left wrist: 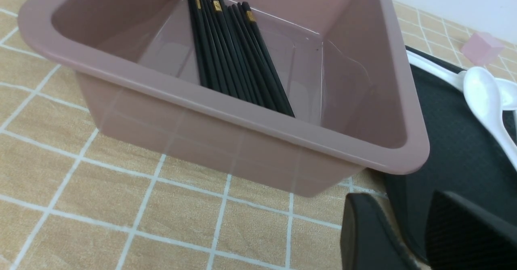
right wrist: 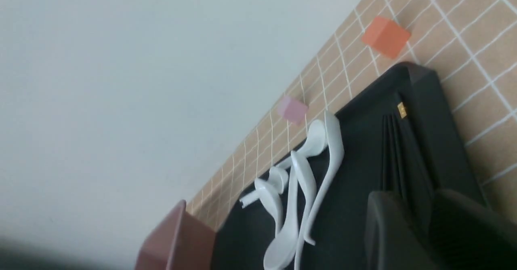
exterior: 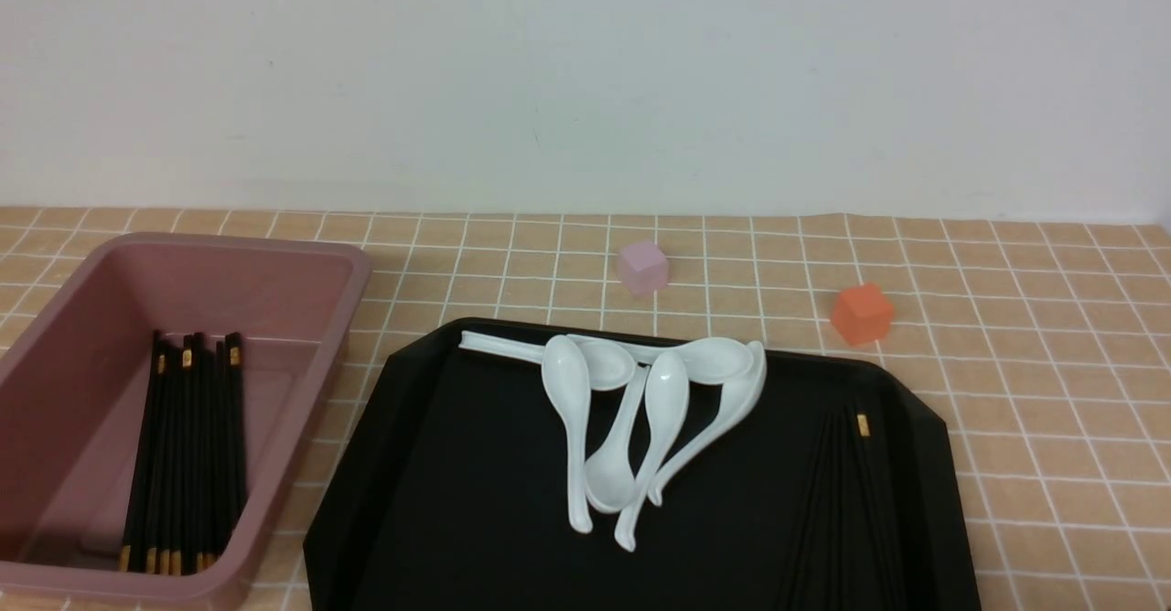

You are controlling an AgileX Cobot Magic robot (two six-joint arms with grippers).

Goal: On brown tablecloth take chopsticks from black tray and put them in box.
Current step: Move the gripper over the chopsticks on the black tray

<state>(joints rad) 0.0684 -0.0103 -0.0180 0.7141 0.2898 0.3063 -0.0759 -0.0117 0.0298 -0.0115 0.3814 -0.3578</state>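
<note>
The brown tablecloth (exterior: 1006, 391) covers the table. The mauve box (exterior: 357, 273) stands at the left with several black chopsticks (exterior: 188, 455) lying in it; the left wrist view shows them too (left wrist: 234, 55). The black tray (exterior: 476, 501) sits in the middle. More chopsticks (exterior: 846, 501) lie along its right side, hard to tell apart from the tray. Neither gripper shows in the front view. My left gripper (left wrist: 418, 237) is open and empty, low beside the box's near corner. My right gripper (right wrist: 424, 233) is open in the air short of the tray's near side, with no chopsticks between its fingers.
Several white soup spoons (exterior: 640, 410) lie tangled in the tray's far middle. A small pink cube (exterior: 642, 266) and an orange cube (exterior: 862, 314) sit on the cloth behind the tray. A white wall stands at the back.
</note>
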